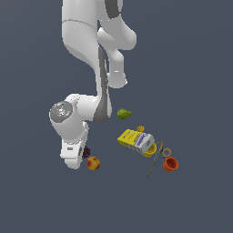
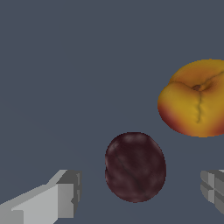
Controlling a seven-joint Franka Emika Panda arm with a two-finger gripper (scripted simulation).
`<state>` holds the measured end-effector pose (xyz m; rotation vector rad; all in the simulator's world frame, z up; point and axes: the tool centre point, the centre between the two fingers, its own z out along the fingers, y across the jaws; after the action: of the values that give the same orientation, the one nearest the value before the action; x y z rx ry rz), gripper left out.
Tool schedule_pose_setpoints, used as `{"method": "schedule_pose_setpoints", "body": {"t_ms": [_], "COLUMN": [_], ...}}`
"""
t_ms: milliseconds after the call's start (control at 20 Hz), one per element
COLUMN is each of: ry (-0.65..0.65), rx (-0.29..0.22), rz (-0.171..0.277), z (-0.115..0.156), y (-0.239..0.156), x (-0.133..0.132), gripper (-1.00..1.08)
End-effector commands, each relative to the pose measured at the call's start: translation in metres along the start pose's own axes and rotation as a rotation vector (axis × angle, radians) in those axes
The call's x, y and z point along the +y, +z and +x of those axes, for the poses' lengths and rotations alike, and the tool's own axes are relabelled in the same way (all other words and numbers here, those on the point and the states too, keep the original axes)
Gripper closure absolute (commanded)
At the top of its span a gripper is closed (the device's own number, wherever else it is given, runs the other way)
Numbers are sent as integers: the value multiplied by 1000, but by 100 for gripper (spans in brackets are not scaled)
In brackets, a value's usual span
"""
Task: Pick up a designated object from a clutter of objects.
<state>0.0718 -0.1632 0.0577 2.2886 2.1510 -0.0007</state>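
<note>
The dark maroon plum (image 2: 135, 167) lies on the grey floor between my two fingers, with a gap on each side. In the exterior view only a sliver of the plum (image 1: 86, 152) shows beside my hand. My gripper (image 2: 140, 194) is open and low around the plum, one finger (image 2: 65, 192) on one side and the other fingertip (image 2: 214, 188) on the opposite side. The gripper (image 1: 75, 159) is plainly visible below the wrist in the exterior view. The red-orange peach-like fruit (image 2: 197, 98) sits close beside the plum (image 1: 93, 163).
At the exterior view's right lie a green pear (image 1: 123, 113), a yellow-and-white box (image 1: 144, 142) with blue lettering, scissors (image 1: 156, 159) and an orange cup (image 1: 170, 164). The arm's base stands behind.
</note>
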Motion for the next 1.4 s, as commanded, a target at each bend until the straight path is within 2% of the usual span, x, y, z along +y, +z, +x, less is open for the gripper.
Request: {"method": "schedule_pose_setpoints", "body": {"t_ms": [0,350,400,1000,1350], "ry": [-2,-2,-2,-3,-3], "rx": [0,1,1,0,0], "rz": [1,0,0,0,0], "z": [0,0,0,0,6], "y": [14,29,29,28,5], "x": [-1,0,0,0,-1], "gripper": [-92,-92,108,108,108]}}
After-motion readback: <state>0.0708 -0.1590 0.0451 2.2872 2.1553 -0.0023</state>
